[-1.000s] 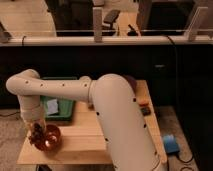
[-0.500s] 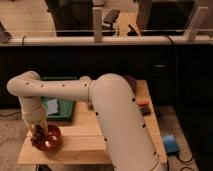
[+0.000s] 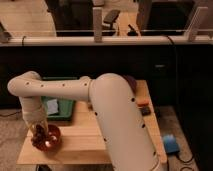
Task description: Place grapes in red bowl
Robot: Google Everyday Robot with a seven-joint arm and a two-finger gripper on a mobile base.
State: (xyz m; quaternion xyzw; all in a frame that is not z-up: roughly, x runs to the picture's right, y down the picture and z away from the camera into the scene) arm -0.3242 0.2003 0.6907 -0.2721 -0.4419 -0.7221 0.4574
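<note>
The gripper (image 3: pixel 38 129) hangs low over the red bowl (image 3: pixel 51 142), the grapes (image 3: pixel 37 136) a dark clump directly beneath it, seemingly poised for release inside, though I cannot tell whether it grips them.

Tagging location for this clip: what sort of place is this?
Probably an office or lab: office chairs behind a railing, a wooden table with a green tray. The gripper is at the red bowl.

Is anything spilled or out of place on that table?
Nothing looks spilled or broken. The red bowl sits upright close to the table's front left corner, the gripper right over it, the green tray flat behind.
</note>
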